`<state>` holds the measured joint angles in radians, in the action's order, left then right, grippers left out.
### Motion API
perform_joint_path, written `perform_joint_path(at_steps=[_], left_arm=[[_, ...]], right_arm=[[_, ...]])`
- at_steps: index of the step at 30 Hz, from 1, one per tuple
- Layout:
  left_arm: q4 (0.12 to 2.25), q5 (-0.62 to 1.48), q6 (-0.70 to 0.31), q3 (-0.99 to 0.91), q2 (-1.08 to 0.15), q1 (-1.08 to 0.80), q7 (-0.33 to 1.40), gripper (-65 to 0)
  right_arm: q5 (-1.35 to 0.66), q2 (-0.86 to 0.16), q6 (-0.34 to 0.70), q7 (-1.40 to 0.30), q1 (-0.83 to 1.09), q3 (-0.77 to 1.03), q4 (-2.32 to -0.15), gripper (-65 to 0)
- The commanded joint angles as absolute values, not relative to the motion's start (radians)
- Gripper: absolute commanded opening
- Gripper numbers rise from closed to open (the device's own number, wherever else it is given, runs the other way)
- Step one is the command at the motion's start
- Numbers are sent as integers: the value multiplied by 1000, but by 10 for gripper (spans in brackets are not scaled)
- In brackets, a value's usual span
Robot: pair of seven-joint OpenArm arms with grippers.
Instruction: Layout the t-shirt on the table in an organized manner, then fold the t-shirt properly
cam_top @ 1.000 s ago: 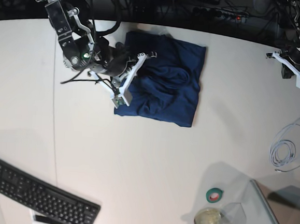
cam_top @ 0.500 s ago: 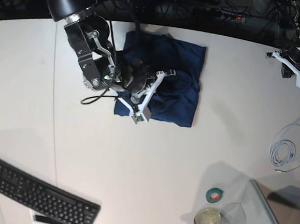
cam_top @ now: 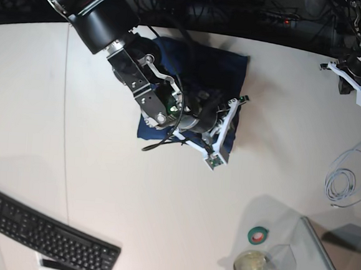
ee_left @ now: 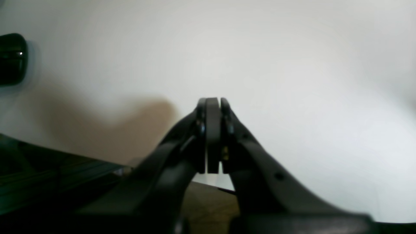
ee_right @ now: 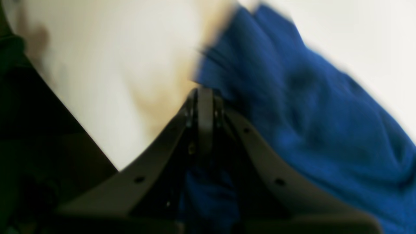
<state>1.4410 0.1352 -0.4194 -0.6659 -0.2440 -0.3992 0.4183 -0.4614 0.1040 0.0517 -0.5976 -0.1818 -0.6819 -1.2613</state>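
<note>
On the left of the base view we see a black keyboard (cam_top: pixel 44 232) near the front edge of the white table (cam_top: pixel 101 185), and further right our right gripper (cam_top: pixel 226 129) reaches over the dark navy t-shirt (cam_top: pixel 201 65), which lies bunched near the table's far edge. Its jaws are pressed together with no cloth visibly pinched between them. At the far right our left gripper (ee_left: pixel 213 135), jaws likewise together and empty, sits above bare table beyond a coiled white cable (cam_top: pixel 346 176).

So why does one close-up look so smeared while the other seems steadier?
Right wrist view: the t-shirt and table streak with motion blur behind the right gripper. Left wrist view: no streaks, only soft focus and a brownish shadow by the shut left gripper. Base view: sharp, though its edges bend.
</note>
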Motion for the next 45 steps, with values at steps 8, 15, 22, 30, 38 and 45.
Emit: perform_joint_path(at_steps=[8, 15, 22, 30, 38, 45], left_arm=[[1452, 142, -414, -674, -265, -400, 401, -650], [1452, 142, -414, -667, -265, -400, 401, -650], [1454, 142, -414, -665, -260, -400, 401, -650], [1454, 142, -414, -665, -259, -400, 401, -650], [1445, 142, -414, -665, -259, -400, 400, -650], [1402, 142, -414, -667, -265, -374, 400, -650]], right_arm=[[-466, -58, -13, -865, -133, -680, -1604, -650], [-466, -145, -48, -816, -31, -613, -1606, -650], [-469, -128, -47, -814, 1, -621, -1604, -650], [-470, -82, -47, -812, -21, -766, -1555, -650], [-464, -31, -47, -817, -93, -943, -1500, -650], [-472, -25, -47, -823, -153, -1069, -1598, -650]])
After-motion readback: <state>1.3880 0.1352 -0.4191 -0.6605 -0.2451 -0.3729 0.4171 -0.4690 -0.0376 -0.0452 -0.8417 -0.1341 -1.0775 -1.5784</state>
